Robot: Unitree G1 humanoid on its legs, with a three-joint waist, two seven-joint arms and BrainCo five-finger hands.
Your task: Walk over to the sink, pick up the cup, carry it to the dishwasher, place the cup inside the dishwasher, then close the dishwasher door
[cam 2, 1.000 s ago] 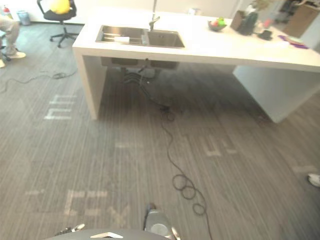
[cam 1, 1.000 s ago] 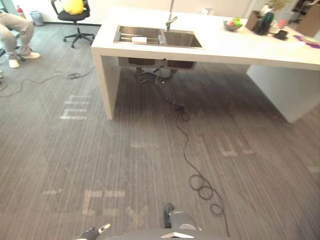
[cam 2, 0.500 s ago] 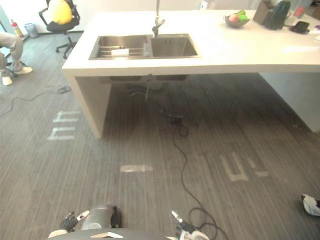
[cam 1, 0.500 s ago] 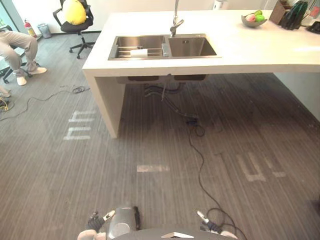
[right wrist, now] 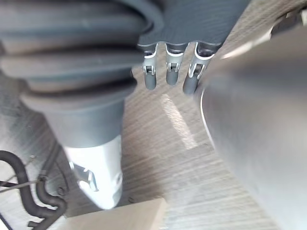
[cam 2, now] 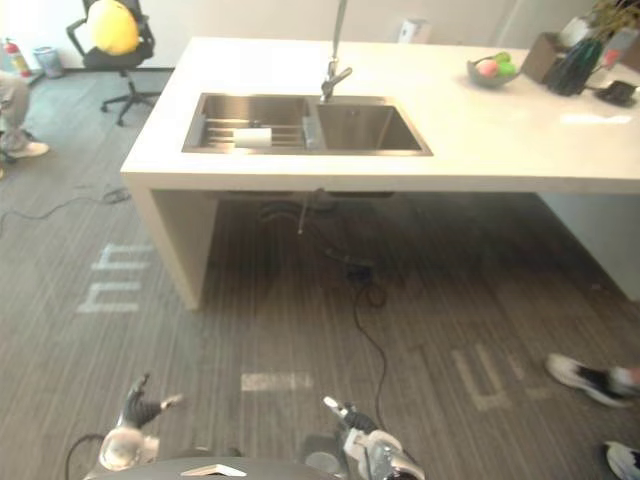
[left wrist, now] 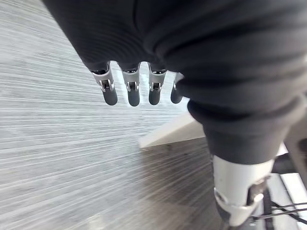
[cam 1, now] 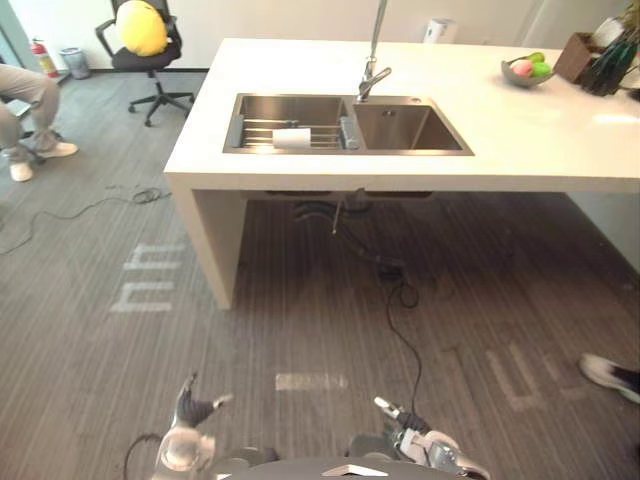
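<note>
A white cup (cam 1: 292,137) lies on its side on the wire rack in the left basin of the steel sink (cam 1: 405,127), set in a white counter (cam 1: 520,140) a few steps ahead. A tall faucet (cam 1: 372,76) stands between the basins. My left hand (cam 1: 192,408) hangs low at the bottom left, far from the cup; its fingers (left wrist: 132,91) are straight and hold nothing. My right hand (cam 1: 405,428) hangs at the bottom right, its fingers (right wrist: 168,72) likewise relaxed and empty above the carpet.
An office chair (cam 1: 145,45) with a yellow cushion stands at the back left, next to a seated person's legs (cam 1: 25,100). A person's shoe (cam 1: 608,372) rests on the carpet at right. A fruit bowl (cam 1: 528,72) sits on the counter. The counter's leg (cam 1: 210,240) reaches the floor.
The camera has moved closer to the counter and turned, so the sink looks larger and nearer the centre. Both hands have risen into view at the bottom. A shoe has appeared at right.
</note>
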